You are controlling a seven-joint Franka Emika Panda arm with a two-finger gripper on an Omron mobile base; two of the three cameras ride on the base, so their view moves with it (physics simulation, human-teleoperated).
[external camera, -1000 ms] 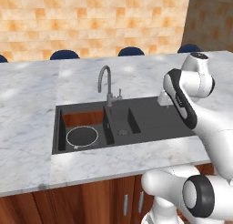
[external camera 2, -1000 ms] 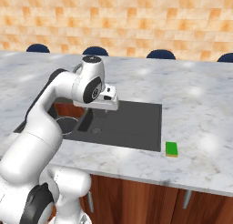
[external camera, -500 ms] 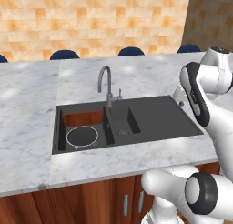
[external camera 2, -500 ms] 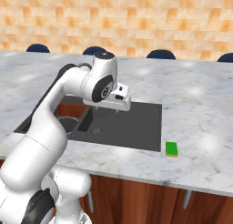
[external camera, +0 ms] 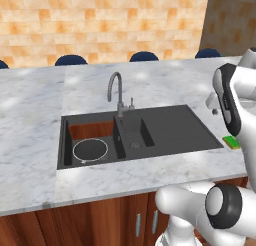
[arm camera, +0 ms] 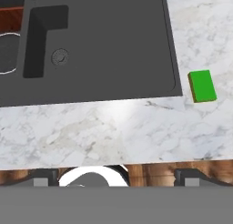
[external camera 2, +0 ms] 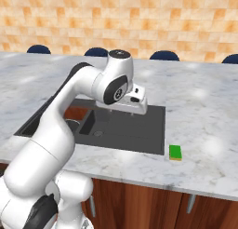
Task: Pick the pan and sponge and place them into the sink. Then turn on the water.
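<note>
The pan (external camera: 91, 150) lies flat in the larger basin of the dark sink (external camera: 170, 127), its silvery rim showing; the hand view catches part of that rim (arm camera: 8, 54). The green sponge (external camera 2: 175, 152) rests on the marble counter just right of the sink's drainboard (external camera 2: 144, 125), near the front edge. In the hand view the sponge (arm camera: 202, 85) sits at the right, beside the drainboard (arm camera: 113, 45). My gripper (external camera 2: 132, 109) hangs above the drainboard, left of the sponge and apart from it. Its fingers (arm camera: 186, 176) stand wide apart and open, with nothing between them (arm camera: 113, 177). The grey gooseneck faucet (external camera: 117, 92) stands behind the basins, no water running.
Marble counter (external camera: 30, 140) surrounds the sink, with its front edge (arm camera: 113, 161) and wooden cabinet fronts below. Blue chair backs (external camera 2: 163, 55) line the far side under an orange tiled wall. My white arm (external camera: 232, 110) partly covers the sponge in the left base view.
My arm has swung to the right across the sink, carrying the open gripper from over the basins to over the drainboard, nearer the sponge. Pan and sponge have not moved.
</note>
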